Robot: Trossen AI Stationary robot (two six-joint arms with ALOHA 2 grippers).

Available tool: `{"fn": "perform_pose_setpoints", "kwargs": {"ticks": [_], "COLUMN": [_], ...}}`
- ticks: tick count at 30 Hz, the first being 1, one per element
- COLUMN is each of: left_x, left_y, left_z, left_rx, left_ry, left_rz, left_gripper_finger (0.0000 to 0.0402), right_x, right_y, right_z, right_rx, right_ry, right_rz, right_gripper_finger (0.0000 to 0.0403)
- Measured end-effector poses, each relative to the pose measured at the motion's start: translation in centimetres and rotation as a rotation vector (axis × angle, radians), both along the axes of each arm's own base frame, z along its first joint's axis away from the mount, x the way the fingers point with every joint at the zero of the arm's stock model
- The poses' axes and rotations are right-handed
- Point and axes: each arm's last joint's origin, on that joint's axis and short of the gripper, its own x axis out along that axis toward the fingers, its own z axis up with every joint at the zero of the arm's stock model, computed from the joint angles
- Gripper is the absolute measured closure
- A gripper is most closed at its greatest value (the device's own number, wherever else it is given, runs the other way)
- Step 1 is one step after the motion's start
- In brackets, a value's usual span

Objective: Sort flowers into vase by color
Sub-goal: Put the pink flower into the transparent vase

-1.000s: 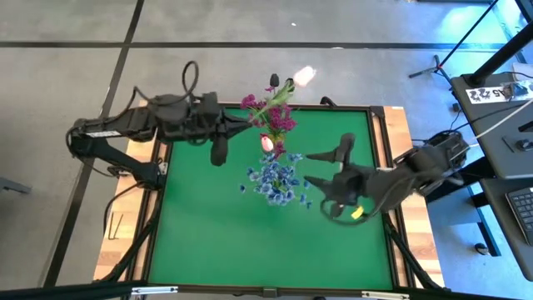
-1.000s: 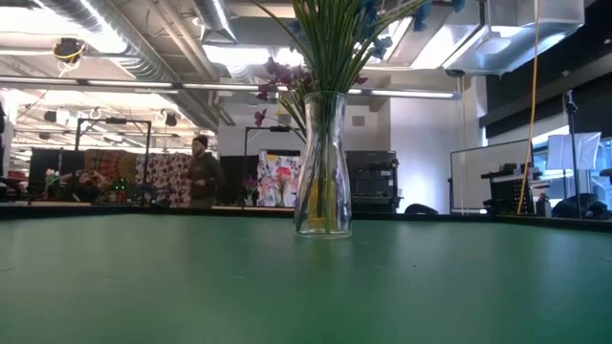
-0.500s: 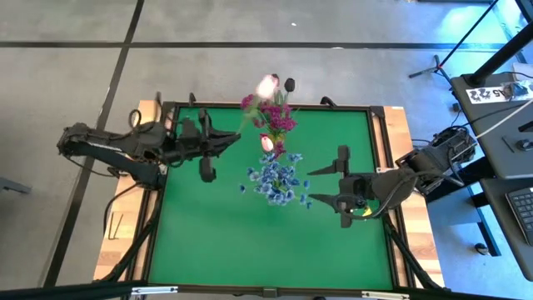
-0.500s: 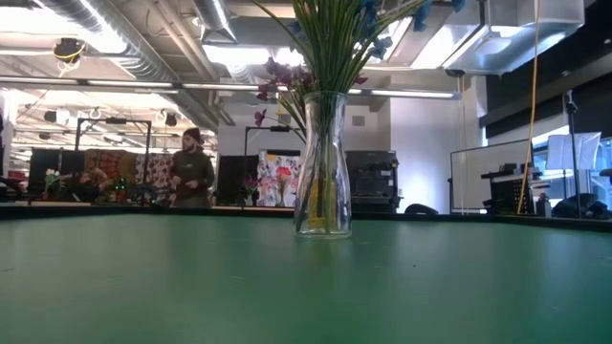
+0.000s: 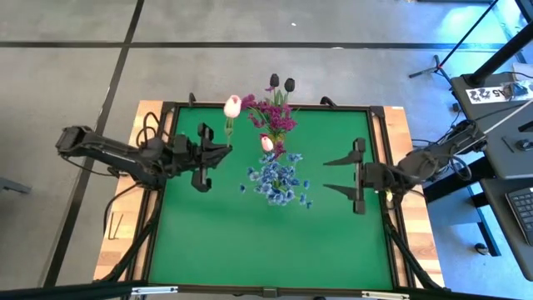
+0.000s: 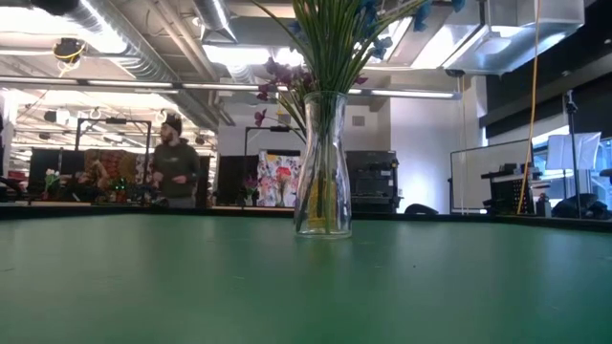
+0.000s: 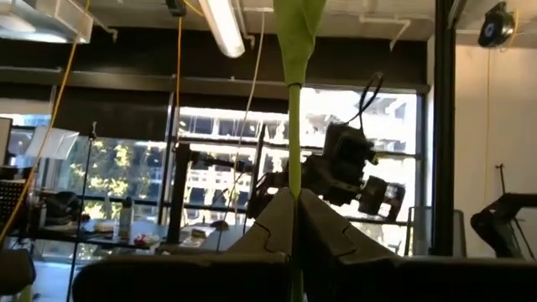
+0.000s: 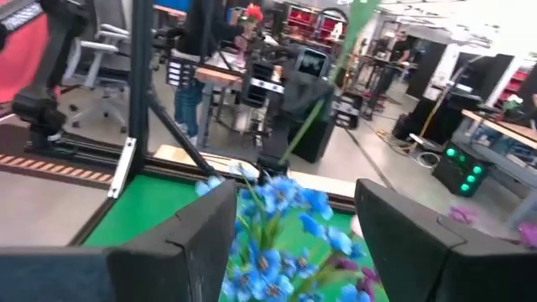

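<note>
A clear glass vase [image 6: 322, 162] stands mid-table, and its foot rests on the green mat. It holds blue blossom sprays [image 5: 276, 180], magenta sprays [image 5: 276, 116], two near-black tulip buds [image 5: 281, 82] and a pale pink bud [image 5: 266, 142]. My left gripper [image 5: 228, 148] is left of the vase, shut on another pale pink tulip [image 5: 232, 106]. My right gripper [image 5: 326, 174] hovers open to the right of the vase. Its fingers [image 8: 191, 239] frame the blue blossoms [image 8: 277, 220] from a distance. My left gripper pinches the pale pink tulip's green stem [image 7: 294, 180] between its two fingers, which come level from the table's left and lie across it. The stem stands upright, with a leaf [image 7: 296, 33] and the bud [image 5: 232, 106] above the fingers. Its lower end is hidden.
The green mat [image 5: 250, 242] is bordered by a dark raised frame [image 5: 379, 150]. Blossoms spread wide above the vase between the two grippers. Beyond the far edge a person [image 6: 172, 172] walks in the room.
My left gripper has drawn back from the vase toward the table's left and near edges. It has carried the pale pink tulip away from the bunch, and the stem has come from a lean to upright. My right gripper has pulled back toward the right edge, staying open.
</note>
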Motion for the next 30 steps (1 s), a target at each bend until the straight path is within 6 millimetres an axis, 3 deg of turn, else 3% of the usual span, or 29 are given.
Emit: {"fn": "perform_pose_setpoints", "kwargs": {"ticks": [5, 13, 21, 30], "left_x": [0.7, 3.6, 5.9, 7.9], "left_y": [-0.1, -0.8, -1.2, -1.6], "left_z": [-1.3, -0.4, 1.7, 4.2], "left_rx": [-0.004, 0.001, 0.035, 0.046], "left_ry": [-0.013, 0.003, 0.045, 0.144], "left_rz": [-0.024, -0.064, -0.081, -0.082], "left_gripper_finger": [0.0401, 0.0401, 0.0401, 0.0401], "right_x": [0.1, 3.5, 6.3, 8.1], "right_y": [-1.1, -3.1, -4.8, -5.1], "right_z": [-1.3, -1.4, -2.1, -2.2], "right_rx": [0.044, 0.15, 0.241, 0.28], "right_ry": [-0.071, -0.197, -0.24, -0.288], "right_rz": [-0.042, 0.063, 0.139, 0.2], "right_gripper_finger": [0.0159, 0.0159, 0.0159, 0.0159]}}
